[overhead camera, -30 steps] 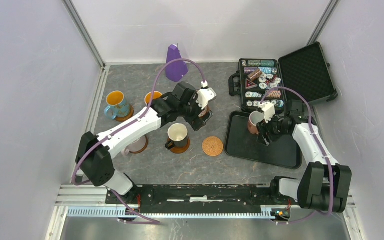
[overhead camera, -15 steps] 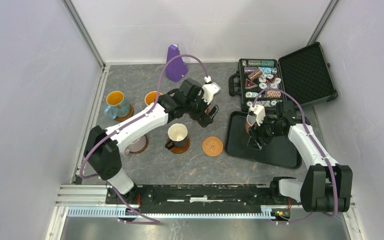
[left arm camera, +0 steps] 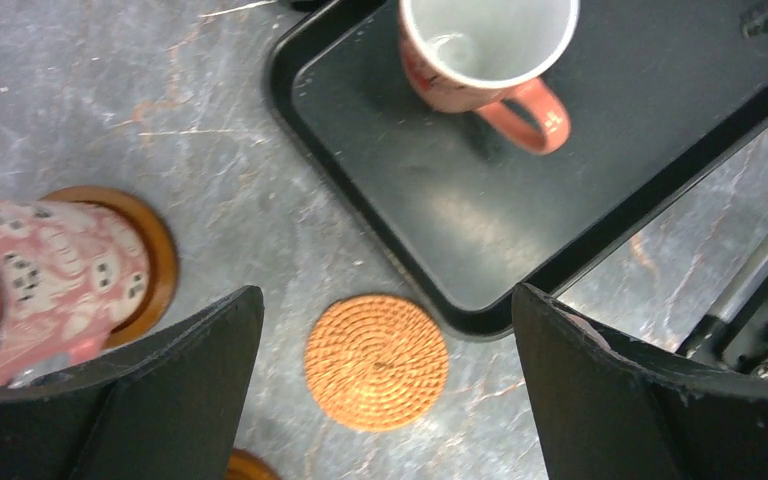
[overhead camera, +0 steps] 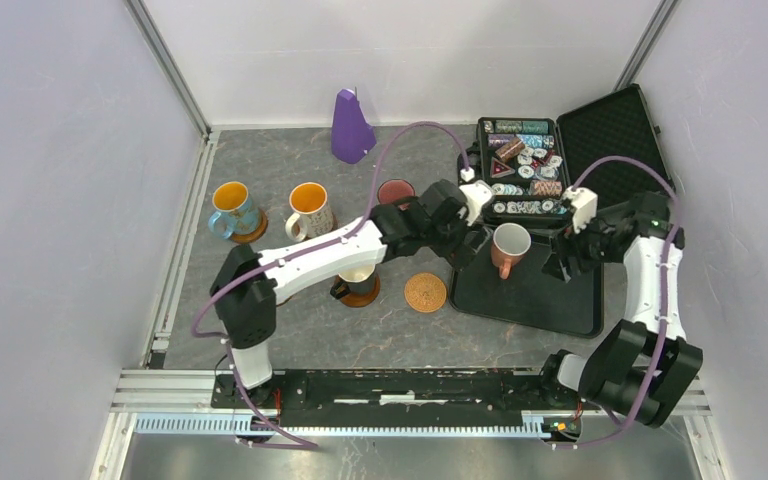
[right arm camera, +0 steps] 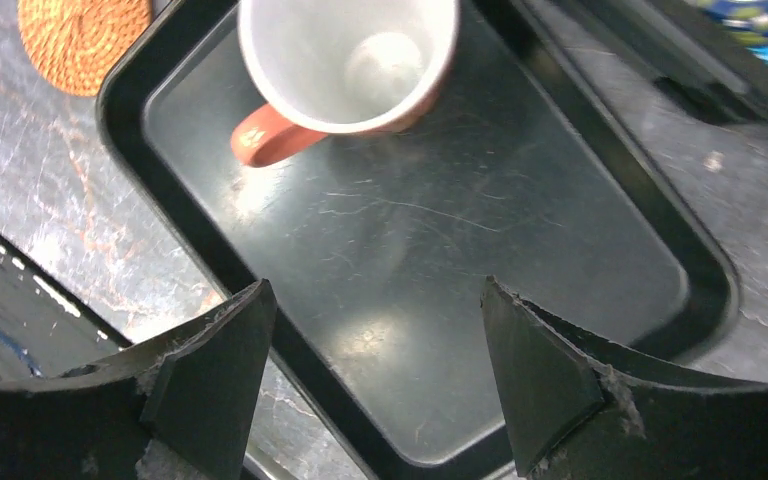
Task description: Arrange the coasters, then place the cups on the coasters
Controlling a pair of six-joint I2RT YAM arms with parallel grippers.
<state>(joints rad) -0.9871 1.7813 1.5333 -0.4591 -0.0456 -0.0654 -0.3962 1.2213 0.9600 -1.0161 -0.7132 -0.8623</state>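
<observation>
Left gripper [left arm camera: 385,298]: jaws spread wide, nothing between them. It hangs over the table [overhead camera: 300,330] just left of the tray [overhead camera: 545,300]. In the top view its fingers are dark against the dark tray edge and hard to separate.

Right gripper [right arm camera: 375,290]: jaws apart, released, holding nothing. It sits above the bare tray floor, clear of the salmon mug [right arm camera: 350,60].

Salmon mug: upright on the far left part of the tray, white inside. In the right wrist view its top is cut off by the frame.

Woven coaster [left arm camera: 376,362]: flat on the table, just beside the tray's near left corner, with nothing on it.

Pink mug [left arm camera: 40,270]: stands on a brown coaster [left arm camera: 155,255]. The left wrist view crops it at the left edge and the finger covers its lower part.

A sliver of another brown disc shows at the bottom edge of that view; I cannot tell which one it is.

Blue mug [overhead camera: 232,208]: far left, on a brown disc.

White mug [overhead camera: 308,207]: orange inside, beside the blue one. I cannot tell if a disc lies under it.

Dark mug [overhead camera: 357,280]: partly hidden under the left arm [overhead camera: 310,262]; its cream inside, body, handle and coaster show.

Chip case [overhead camera: 525,170]: open behind the tray.
</observation>
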